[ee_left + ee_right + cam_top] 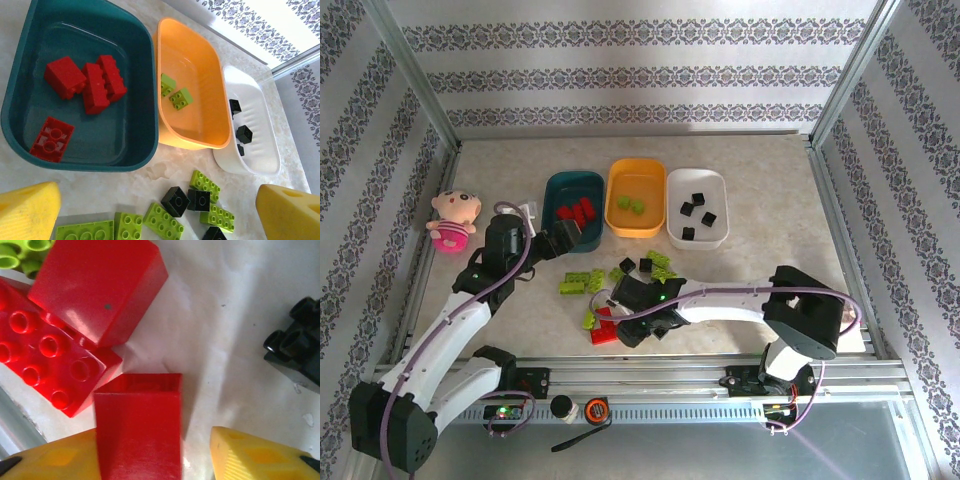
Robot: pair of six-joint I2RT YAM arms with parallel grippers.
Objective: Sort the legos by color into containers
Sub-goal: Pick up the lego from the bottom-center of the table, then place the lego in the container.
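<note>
Teal tray [142,60]: 4 red legos [95,87]. Orange tray [197,57]: 2 green legos [180,98]. White tray [698,172]: 4 blk legos [698,196]. L pincer [160,212] released, wide. R pincer [150,450] astride red brick [137,430], unclamped.

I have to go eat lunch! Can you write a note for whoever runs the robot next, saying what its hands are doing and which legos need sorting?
The left gripper has its jaws wide open and empty, hovering by the teal tray.
The right gripper has its jaws around a red brick on the table, with a gap on one side; it is not yet gripped.
Done: four red ones in the teal tray, two green in the orange tray, some black in the white tray.
Left: loose green bricks, black bricks and more red bricks on the table.
</note>
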